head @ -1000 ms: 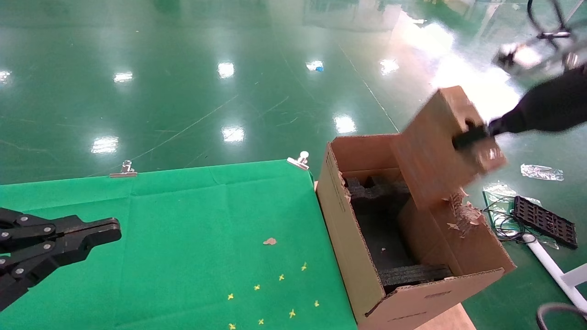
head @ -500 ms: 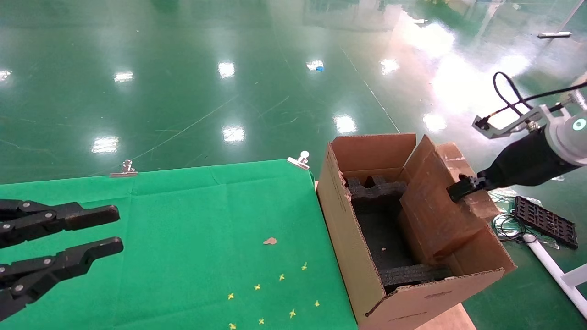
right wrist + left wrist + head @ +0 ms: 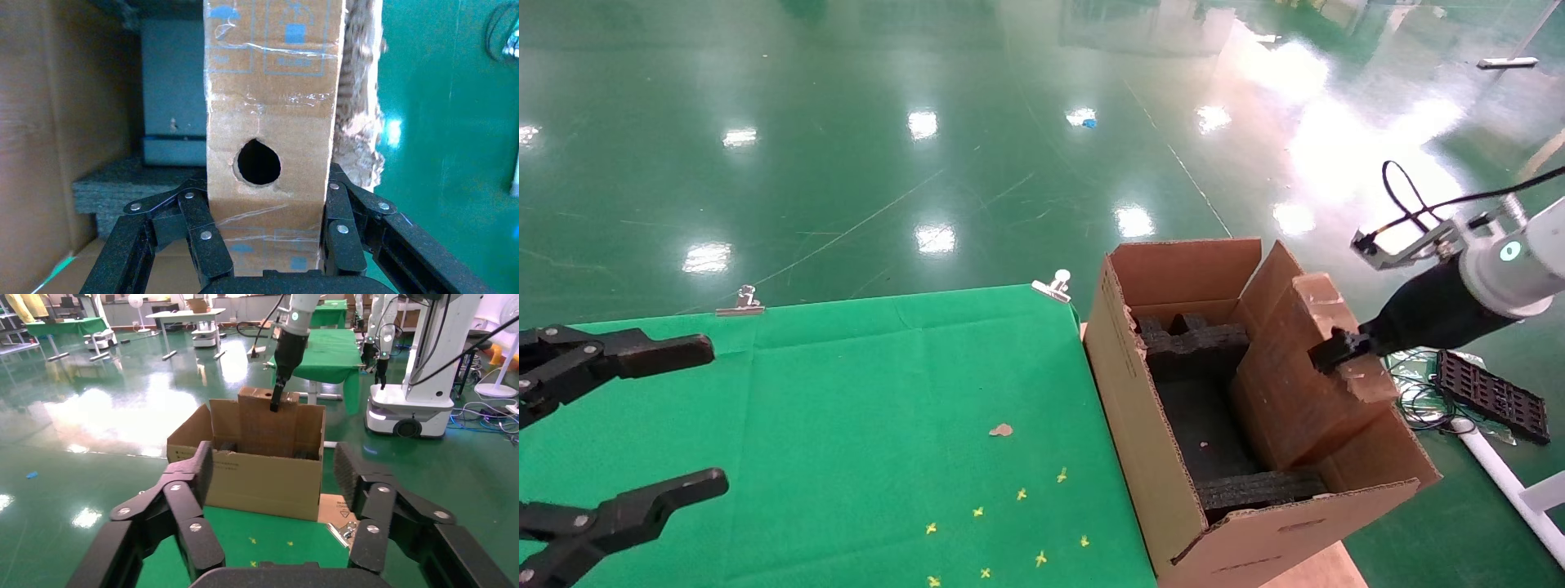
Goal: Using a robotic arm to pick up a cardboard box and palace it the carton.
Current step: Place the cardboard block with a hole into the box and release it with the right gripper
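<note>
While its lower part sits down inside the carton (image 3: 1173,523) against the carton's right wall, the cardboard box (image 3: 1295,384) stands tilted with its top end above the rim, and the right gripper (image 3: 1328,353) of the robotic arm (image 3: 1442,306) is clamped on that top end, a finger pressed to each broad face beside the round hole (image 3: 259,162) in the narrow side. Black foam blocks (image 3: 1193,339) line the carton's floor next to the box. The left gripper (image 3: 633,425) hangs over the green cloth (image 3: 887,392) to the carton's left, its fingers spread wide with nothing between them.
</note>
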Available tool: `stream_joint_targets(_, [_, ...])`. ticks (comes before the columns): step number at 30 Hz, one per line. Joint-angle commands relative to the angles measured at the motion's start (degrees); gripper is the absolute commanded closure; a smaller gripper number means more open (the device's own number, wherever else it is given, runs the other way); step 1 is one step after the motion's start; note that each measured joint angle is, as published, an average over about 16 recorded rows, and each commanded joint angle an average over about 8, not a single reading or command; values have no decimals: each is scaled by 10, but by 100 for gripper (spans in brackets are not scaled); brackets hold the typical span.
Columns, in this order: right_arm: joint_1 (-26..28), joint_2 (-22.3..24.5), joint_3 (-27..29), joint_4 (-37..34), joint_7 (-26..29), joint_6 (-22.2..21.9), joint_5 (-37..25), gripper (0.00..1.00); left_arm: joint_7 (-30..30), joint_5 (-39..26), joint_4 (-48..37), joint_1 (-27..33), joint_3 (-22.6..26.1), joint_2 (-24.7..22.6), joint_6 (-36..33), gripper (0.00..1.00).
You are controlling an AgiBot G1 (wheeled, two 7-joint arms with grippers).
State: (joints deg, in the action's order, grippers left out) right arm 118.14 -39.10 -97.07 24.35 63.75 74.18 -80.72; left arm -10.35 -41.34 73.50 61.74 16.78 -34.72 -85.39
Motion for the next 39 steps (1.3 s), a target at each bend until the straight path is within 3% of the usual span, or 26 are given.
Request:
stream_joint_targets(1, [-13,-4,0,-10,0,-5,5,100,0,0,0,0,0,0,0,0])
stream_joint_targets(10, [-100,-36,8,-67,-14,-59,31,100,0,0,0,0,0,0,0,0])
stream_joint_targets(19, [-179,-54,39,-108,-61,-128,83,100,0,0,0,0,1,0,0,0])
stream_joint_targets(20, [-186,-53,44,-110,-69,-134,91,94,0,0,0,0,1,0,0,0])
stream_joint_targets(27, [-203,-54,62,-132,-110,-144,120,7,0,1,0,0,1,0,0,0])
stream_joint_targets(28, [-202,-55,63,-136,-113,-142,120,0,0,1,0,0,1,0,0,0])
stream_joint_targets(39, [-189,-67,60,-172,-130,-128,114,0,1,1,0,0,1,1,1,0])
